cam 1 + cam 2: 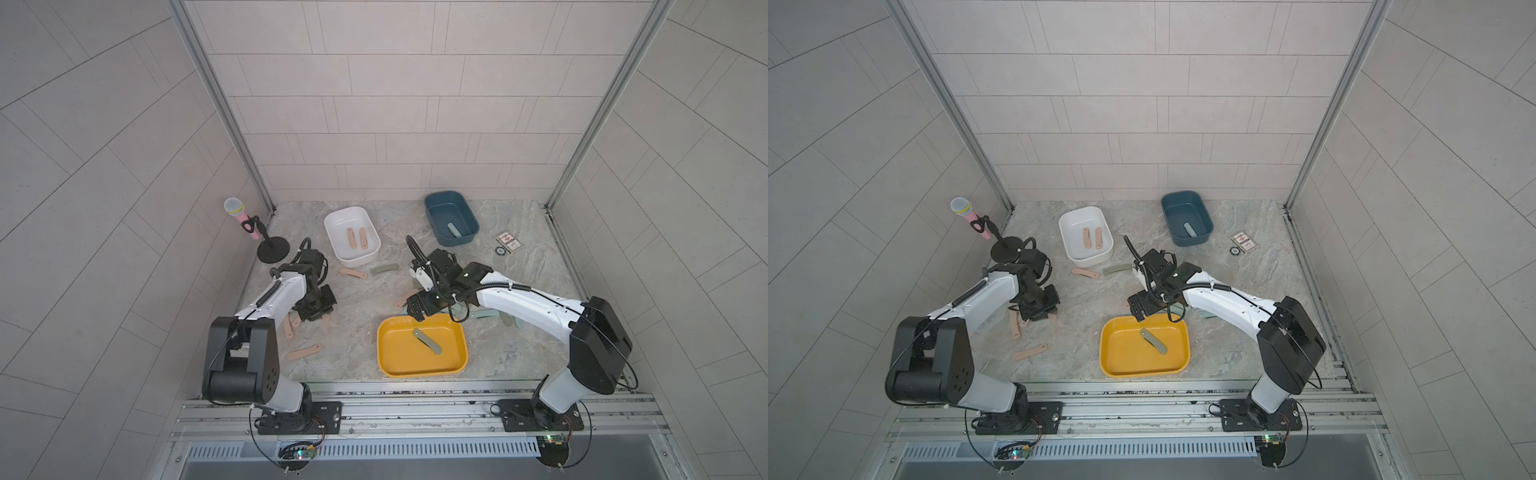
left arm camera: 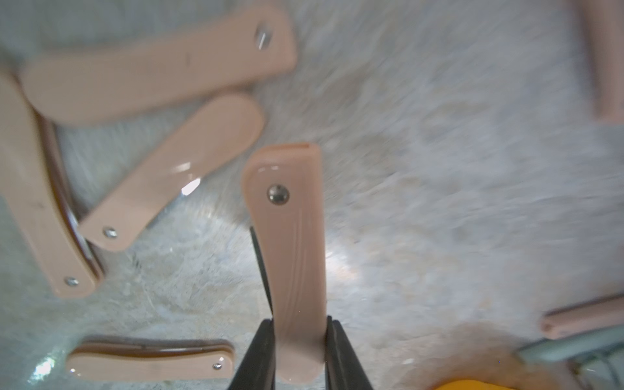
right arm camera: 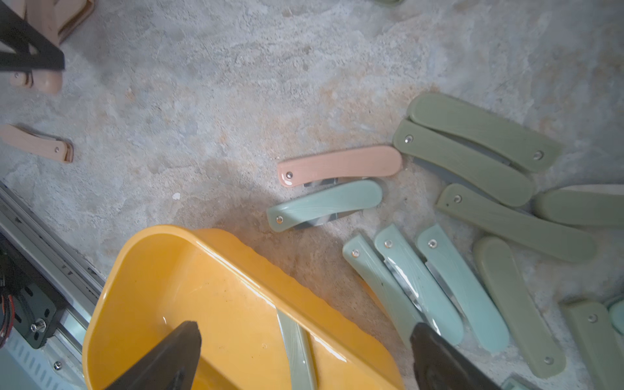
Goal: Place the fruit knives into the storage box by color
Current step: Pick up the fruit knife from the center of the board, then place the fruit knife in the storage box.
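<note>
Looked like a robotics lab cell: tile-printed panels (image 1: pixel 374 104) left, right and far, aluminium rail (image 1: pixel 415 409) near, stone-look tabletop (image 1: pixel 353 345).

- No word, number or brand can be read in any view.
- A small printed box (image 1: pixel 508 241) lies just to the right of the blue bin (image 1: pixel 457 240) in both top views. Its face has a red-and-white design inside a dark border, too small to read.
- A dark round disc (image 1: pixel 500 250) sits just beside that box, also near the blue bin. Its pale markings cannot be made out.
- The peach-pink fruit knife (image 2: pixel 287 256), close in the left wrist view, shows only a rivet and moulded lines.
</note>
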